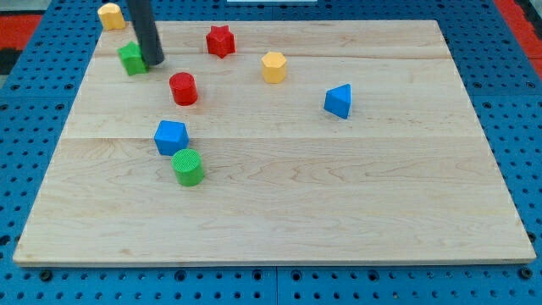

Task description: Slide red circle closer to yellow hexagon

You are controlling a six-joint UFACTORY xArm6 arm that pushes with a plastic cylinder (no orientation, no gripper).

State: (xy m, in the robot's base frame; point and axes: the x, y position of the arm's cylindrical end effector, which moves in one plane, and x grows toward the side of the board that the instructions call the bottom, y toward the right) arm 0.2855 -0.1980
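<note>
The red circle (183, 88) stands on the wooden board (279, 212) in the upper left part. The yellow hexagon (273, 66) is to its right and a little higher, about a hundred pixels away. My tip (155, 62) rests on the board up and to the left of the red circle, with a small gap between them. The tip is right beside a green block (131, 58), on that block's right side.
A red star block (220, 40) is near the view's top. A second yellow block (110, 15) sits at the top left corner. A blue triangle (339, 101) lies at right of centre. A blue block (170, 136) and a green cylinder (189, 167) lie below the red circle.
</note>
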